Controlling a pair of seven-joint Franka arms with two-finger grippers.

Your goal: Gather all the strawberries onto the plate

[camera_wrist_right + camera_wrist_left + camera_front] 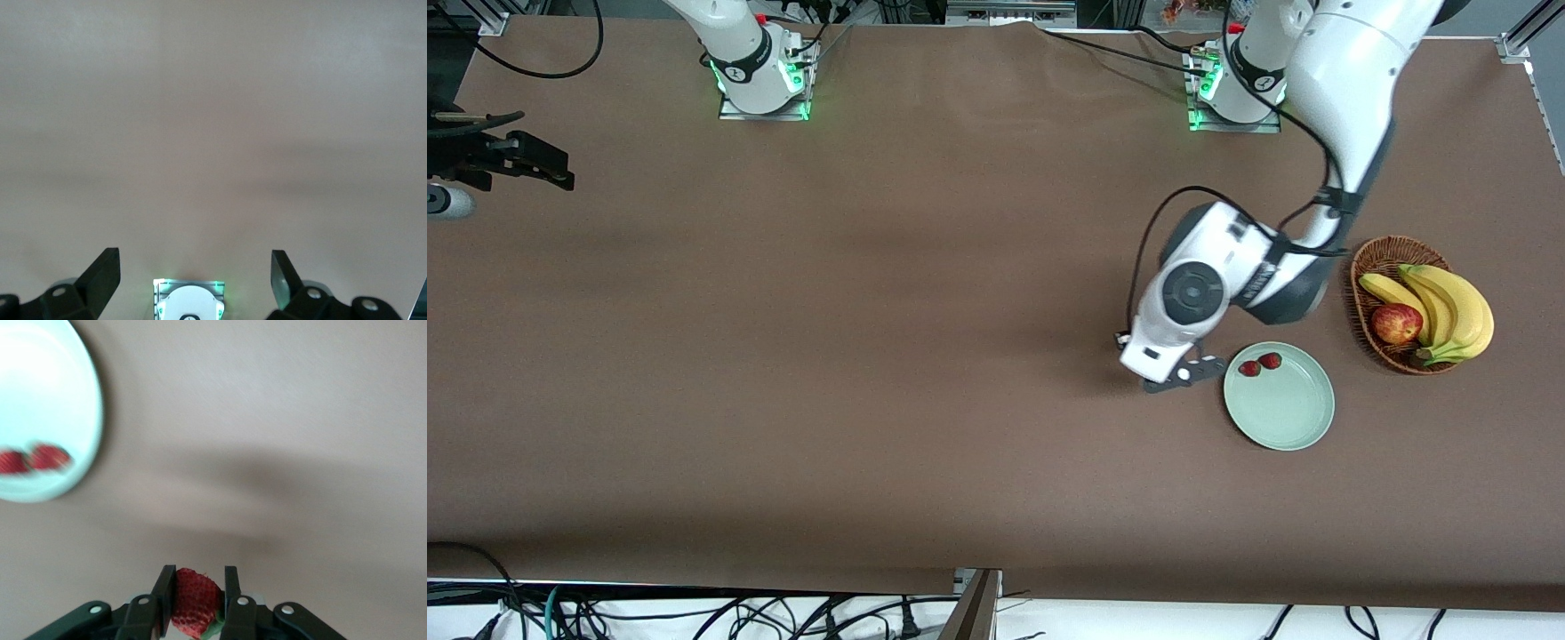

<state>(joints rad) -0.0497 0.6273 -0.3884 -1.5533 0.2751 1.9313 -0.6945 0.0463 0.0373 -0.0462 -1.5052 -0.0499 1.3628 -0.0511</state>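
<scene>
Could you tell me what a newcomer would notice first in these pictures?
Probably the left gripper, shut on a red strawberry over the brown table beside the mint-green plate. Two more strawberries already lie in that plate, near a wicker basket of bananas and an apple.

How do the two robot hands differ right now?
The left gripper has its fingers shut on a strawberry, beside the plate; the right gripper has its fingers wide open, holding nothing. The left arm reaches out over the table; the right arm waits at the table's edge. Both have dark two-finger hands.
</scene>
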